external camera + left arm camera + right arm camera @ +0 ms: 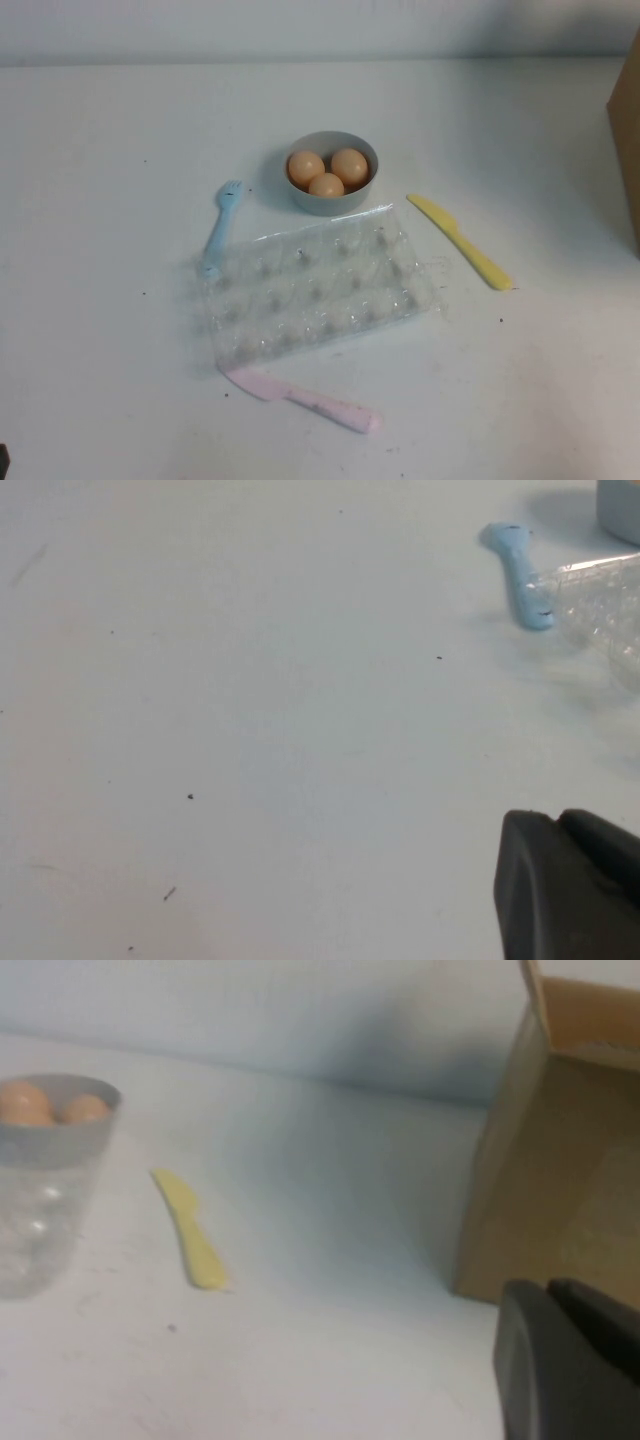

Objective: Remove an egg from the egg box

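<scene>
The egg box point(318, 283), a clear crinkly plastic tray, lies at the table's middle, and its cups look empty. Three tan-orange eggs point(327, 170) lie in a round grey bowl point(366, 147) just behind it. The box's corner shows in the left wrist view point(605, 592) and its edge in the right wrist view point(28, 1240), under the bowl point(55, 1132) with two eggs point(25, 1102) showing. Only the tip of my left gripper shows in the high view. My left gripper point(556, 816) is shut and empty, low over bare table left of the box. My right gripper point(546, 1283) is shut and empty, near the cardboard box.
A blue fork point(221, 226) lies at the box's left far corner. A yellow knife point(459, 241) lies to its right. A pink knife point(304, 399) lies in front. A brown cardboard box point(626, 130) stands at the right edge, close to my right gripper point(560, 1170).
</scene>
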{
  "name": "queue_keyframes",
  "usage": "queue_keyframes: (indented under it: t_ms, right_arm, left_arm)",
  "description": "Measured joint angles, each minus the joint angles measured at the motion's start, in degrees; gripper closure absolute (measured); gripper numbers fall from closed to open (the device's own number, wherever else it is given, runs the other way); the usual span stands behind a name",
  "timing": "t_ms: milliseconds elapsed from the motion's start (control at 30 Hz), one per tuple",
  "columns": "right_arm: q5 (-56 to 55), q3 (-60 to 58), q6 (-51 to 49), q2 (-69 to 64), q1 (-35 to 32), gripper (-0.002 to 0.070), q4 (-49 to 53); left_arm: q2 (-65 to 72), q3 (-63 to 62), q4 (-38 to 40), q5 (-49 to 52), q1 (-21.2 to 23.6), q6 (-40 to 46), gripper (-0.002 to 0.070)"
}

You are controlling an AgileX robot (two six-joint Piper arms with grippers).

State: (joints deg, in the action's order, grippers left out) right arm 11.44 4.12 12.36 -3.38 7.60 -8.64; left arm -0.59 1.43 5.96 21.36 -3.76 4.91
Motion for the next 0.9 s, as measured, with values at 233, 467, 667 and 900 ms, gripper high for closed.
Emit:
queue_keyframes:
  t_ms: [233, 467, 667, 900]
  right_arm:
    - [9.67, -2.52, -4.05, 3.78, -15.19, 0.0691, 5.22]
    - [9.1, -5.48, -4.05, 3.78, -17.55, 0.0691, 4.23]
    - [9.38, -5.62, -4.21, 3.78, -12.37, 0.0691, 3.32]
    - [9.69, -5.62, -3.89, 3.78, -9.39, 0.0691, 3.22]
  left_arm:
    - [0.0, 0.0, 0.0, 0.0, 0.0, 0.0, 0.068]
    - [0.0, 0.0, 0.0, 0.0, 0.0, 0.0, 0.068]
    - [0.0, 0.0, 0.0, 0.0, 0.0, 0.0, 0.068]
    - [0.0, 0.0, 0.0, 0.0, 0.0, 0.0, 0.068]
